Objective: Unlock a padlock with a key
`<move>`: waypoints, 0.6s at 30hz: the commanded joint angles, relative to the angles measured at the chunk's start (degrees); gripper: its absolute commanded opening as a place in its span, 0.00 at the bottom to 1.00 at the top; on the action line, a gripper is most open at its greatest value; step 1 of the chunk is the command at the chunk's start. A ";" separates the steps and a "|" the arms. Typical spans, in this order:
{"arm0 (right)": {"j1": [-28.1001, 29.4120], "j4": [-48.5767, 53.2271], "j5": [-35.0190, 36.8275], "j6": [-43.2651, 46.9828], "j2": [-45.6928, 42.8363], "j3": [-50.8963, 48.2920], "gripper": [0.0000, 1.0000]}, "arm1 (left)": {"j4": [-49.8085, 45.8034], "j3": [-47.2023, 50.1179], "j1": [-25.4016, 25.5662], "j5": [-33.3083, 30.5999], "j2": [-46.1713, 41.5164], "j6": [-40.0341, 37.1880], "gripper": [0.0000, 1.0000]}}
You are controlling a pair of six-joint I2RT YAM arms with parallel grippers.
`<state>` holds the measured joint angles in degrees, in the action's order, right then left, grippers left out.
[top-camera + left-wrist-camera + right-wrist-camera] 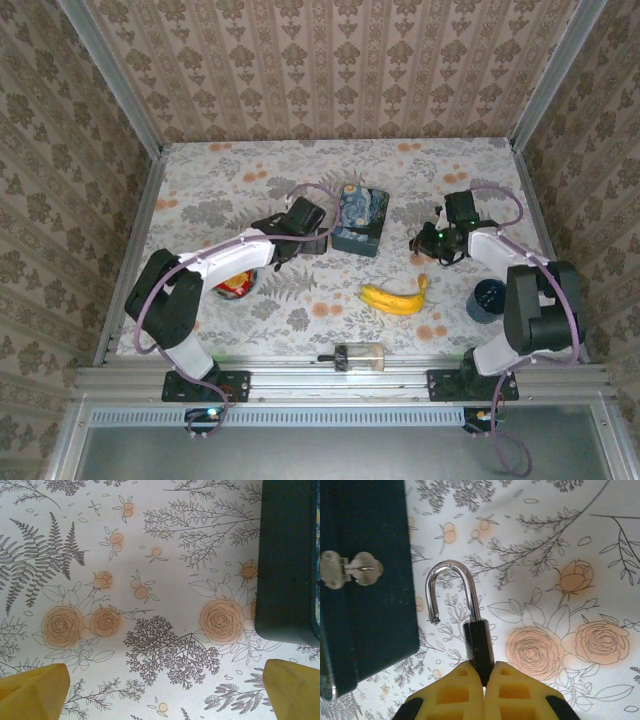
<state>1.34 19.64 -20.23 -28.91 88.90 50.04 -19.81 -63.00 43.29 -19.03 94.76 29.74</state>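
Note:
In the right wrist view my right gripper (pixel 484 672) is shut on the lower part of the small black padlock (pixel 479 645). Its silver shackle (pixel 451 570) stands open, the free end hanging clear of the body. In the top view that gripper (pixel 425 242) is right of the blue painted tin box (pixel 360 218). My left gripper (pixel 312 238) hovers just left of the tin. Its yellow fingers (pixel 35 690) are spread wide, open over bare flowered cloth. I cannot see a key.
The tin's dark side (pixel 365 605) with a metal clasp (pixel 350 569) is close to the padlock's left. A banana (pixel 395 297), a dark cup (pixel 488 298), a red object (pixel 237 285) and a clear cylinder with a black cap (pixel 360 356) lie nearer the front edge.

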 commanded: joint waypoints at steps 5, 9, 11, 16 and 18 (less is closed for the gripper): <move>-2.52 4.79 -5.54 5.79 6.12 5.97 0.01 | 0.10 2.33 -0.32 0.44 -3.84 1.99 1.00; -3.27 7.73 -5.57 9.21 10.41 10.21 0.04 | 0.66 3.32 0.12 -0.47 -5.10 2.09 1.00; -3.67 8.85 -5.57 10.75 12.69 12.36 0.05 | 1.32 3.67 0.30 -0.41 -5.46 2.08 1.00; -4.51 10.62 -5.89 11.88 18.29 17.23 0.15 | 3.04 3.87 1.13 1.56 -5.55 2.08 1.00; -4.60 12.70 -4.29 12.34 19.50 18.86 0.19 | 3.16 3.69 1.74 1.88 -5.51 1.96 1.00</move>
<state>-2.92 28.05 -25.10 -18.57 106.65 66.61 -17.72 -59.96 44.07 -18.24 91.00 30.87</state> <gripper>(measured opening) 0.183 0.999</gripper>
